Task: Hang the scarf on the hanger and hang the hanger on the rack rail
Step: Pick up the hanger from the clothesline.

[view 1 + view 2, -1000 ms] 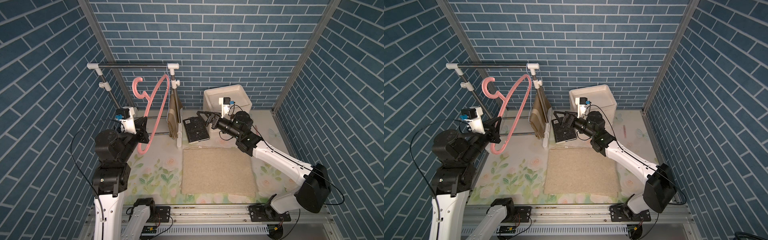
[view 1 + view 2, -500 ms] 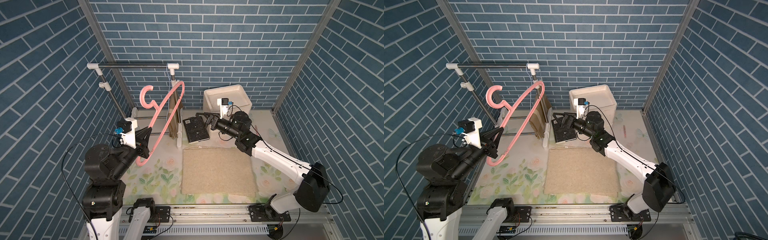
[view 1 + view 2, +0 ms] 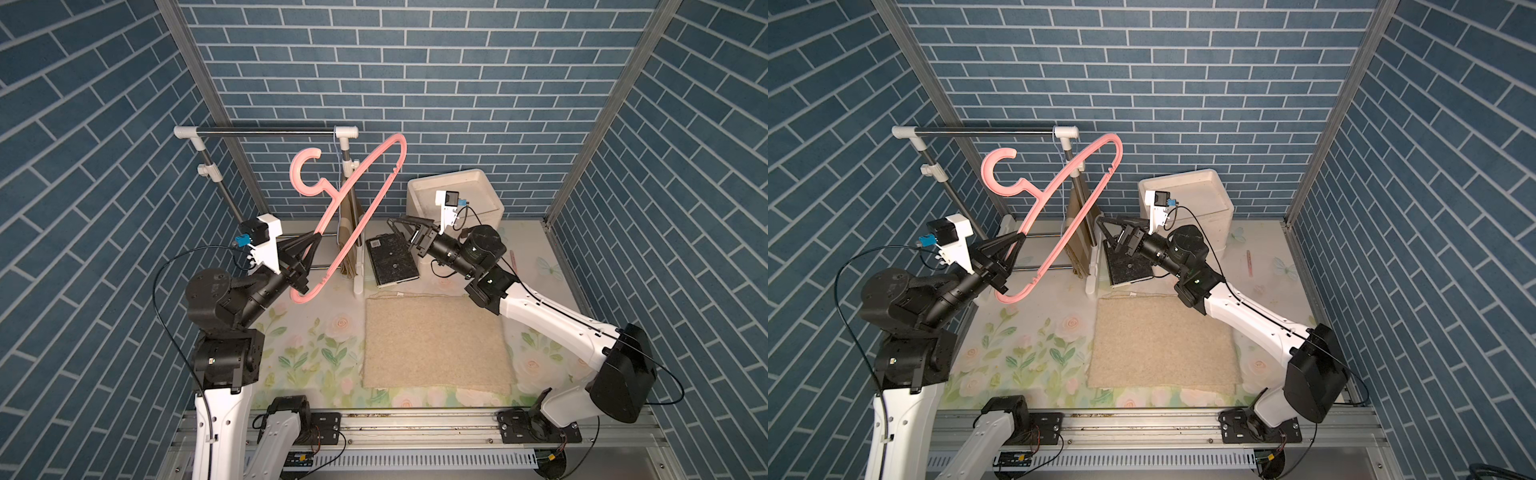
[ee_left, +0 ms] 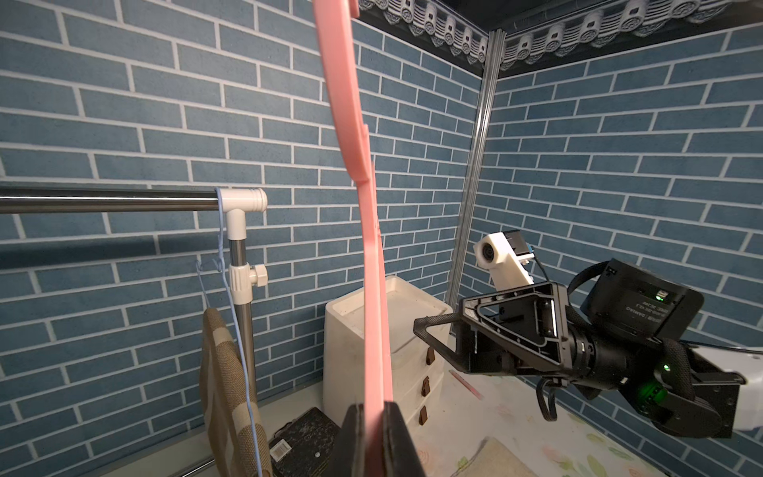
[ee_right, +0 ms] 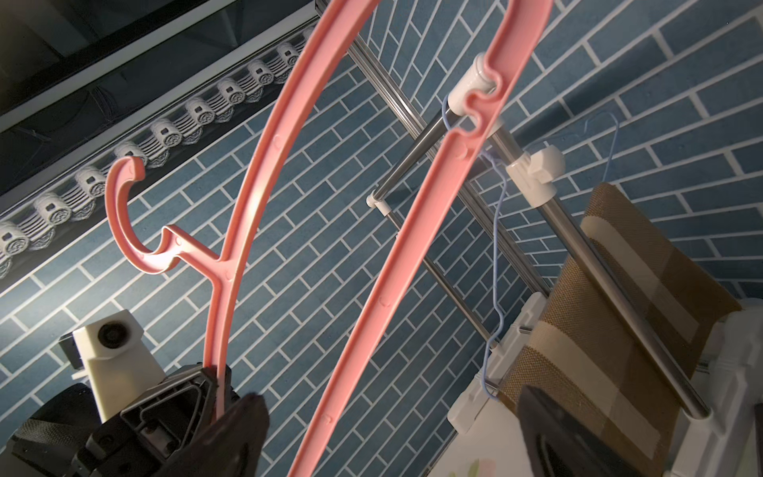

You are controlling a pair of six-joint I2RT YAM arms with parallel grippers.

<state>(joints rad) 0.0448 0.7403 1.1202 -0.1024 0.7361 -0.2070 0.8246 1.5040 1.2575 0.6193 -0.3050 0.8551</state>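
You are working around the clothes rack [image 3: 266, 133], so every place here is being given from it. The scarf [image 3: 436, 340] is lying flat on the table as a folded beige rectangle, in front of the rack's right-hand post and well apart from it; nothing is touching it.

The hanger [image 3: 353, 208] is hanging in the air in front of the rack, tilted steeply. Its long axis is running from a low end in front of the rack's base up to a high end just past the rack's right-hand corner joint. Its hook [image 3: 305, 170] is sitting higher than the rail (not on it), and in both top views its opening is facing the right-hand post.

Your left gripper [image 3: 314, 241] is pinching the hanger's shoulder arm between the hook's neck and the low end, fingers [image 4: 355, 437] pressing tight on the pink plastic.

Your right gripper [image 3: 399, 226] is hovering right of the rack's post, above a dark book [image 3: 392, 259], fingers [image 5: 557, 429] spreading wide and holding nothing.
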